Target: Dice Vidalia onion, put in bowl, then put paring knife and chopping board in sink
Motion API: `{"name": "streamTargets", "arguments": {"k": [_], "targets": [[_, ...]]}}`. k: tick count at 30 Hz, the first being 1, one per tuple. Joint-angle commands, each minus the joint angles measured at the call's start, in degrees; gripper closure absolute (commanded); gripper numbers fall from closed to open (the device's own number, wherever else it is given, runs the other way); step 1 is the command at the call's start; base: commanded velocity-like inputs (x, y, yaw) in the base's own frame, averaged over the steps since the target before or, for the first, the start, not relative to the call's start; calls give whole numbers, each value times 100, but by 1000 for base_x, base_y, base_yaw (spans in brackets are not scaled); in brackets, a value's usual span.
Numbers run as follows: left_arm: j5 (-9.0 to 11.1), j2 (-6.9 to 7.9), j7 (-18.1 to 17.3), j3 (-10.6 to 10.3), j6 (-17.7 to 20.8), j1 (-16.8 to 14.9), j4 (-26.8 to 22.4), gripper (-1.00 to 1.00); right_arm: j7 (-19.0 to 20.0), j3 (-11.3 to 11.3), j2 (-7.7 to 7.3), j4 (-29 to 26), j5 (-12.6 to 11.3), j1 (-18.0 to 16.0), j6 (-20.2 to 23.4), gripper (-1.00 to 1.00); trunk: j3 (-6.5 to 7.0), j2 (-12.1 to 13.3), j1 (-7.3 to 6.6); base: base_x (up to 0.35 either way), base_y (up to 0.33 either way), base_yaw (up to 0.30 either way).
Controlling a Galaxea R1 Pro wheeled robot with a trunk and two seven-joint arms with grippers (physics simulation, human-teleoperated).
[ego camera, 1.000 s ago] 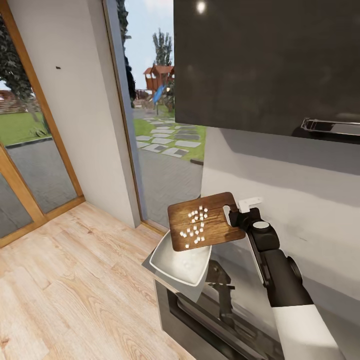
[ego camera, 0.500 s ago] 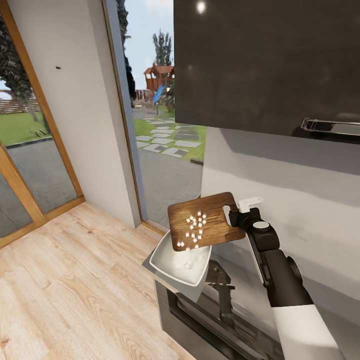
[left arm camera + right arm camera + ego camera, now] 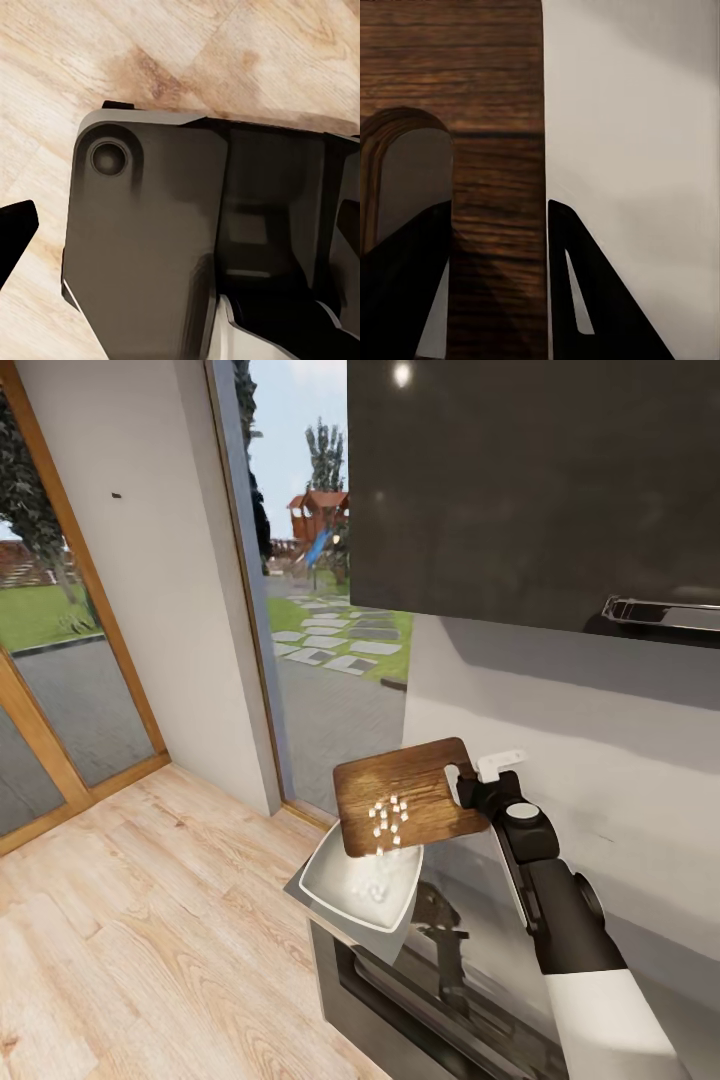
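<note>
Wooden floor boards (image 3: 130, 920) fill the near left of the room, and a big glass door (image 3: 60, 660) shows green grass and a play house outside. At the left end of the grey surface (image 3: 480, 930) sits the white bowl (image 3: 362, 880), right at the corner. Some small white onion bits (image 3: 374, 887) already lie inside it. Just above the bowl hangs the chopping board (image 3: 405, 797), brown wood with dark lines. It is tilted, with its low edge over the bowl and its far edge higher up. More onion bits (image 3: 388, 816) sit on the board, bunched near the low edge, close to the rim of the bowl. The slot hole of the board is at its right end, and that is where the right claw (image 3: 470, 792) has it. In the right wrist view the two dark fingers (image 3: 585, 292) sit on each side of the strip of wood (image 3: 499, 225) next to the hole, pinching it tight. The black and white right arm (image 3: 570, 930) reaches in from the near right over the shiny surface. Behind the board is a pale wall (image 3: 580, 760), and above it hangs a dark cupboard (image 3: 530, 490) with a silver handle (image 3: 660, 610). The left wrist view looks down at the wood floor (image 3: 225, 52) and a dark part of the robot body (image 3: 165, 240). A black tip of the left claw (image 3: 15, 229) pokes in at each side edge, and that claw is wide open.
</note>
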Motion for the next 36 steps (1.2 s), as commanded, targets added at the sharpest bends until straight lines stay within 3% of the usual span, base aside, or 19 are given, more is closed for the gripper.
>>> {"name": "streamTargets", "arguments": {"k": [1, 8, 14, 34, 36], "targets": [[38, -4, -6, 24, -19, -4, 3, -100, 43, -2, 1, -8, 59, -4, 16, 100, -12, -12, 3, 0, 0, 0], [36, -4, -6, 24, -17, -4, 3, -100, 49, -2, 1, 1, 65, 16, -75, 100, -12, -12, 3, 0, 0, 0], [36, -4, -6, 24, -22, -4, 3, -100, 51, -2, -2, 1, 66, 84, -485, 100, -12, -12, 3, 0, 0, 0], [37, -4, -7, 24, -23, -4, 3, -100, 51, -3, -7, 1, 64, 87, -572, 100, -12, -12, 3, 0, 0, 0], [36, -4, -7, 24, -24, -4, 3, -100, 43, -207, -7, 1, 61, 94, -560, 100, -12, -12, 3, 0, 0, 0]]}}
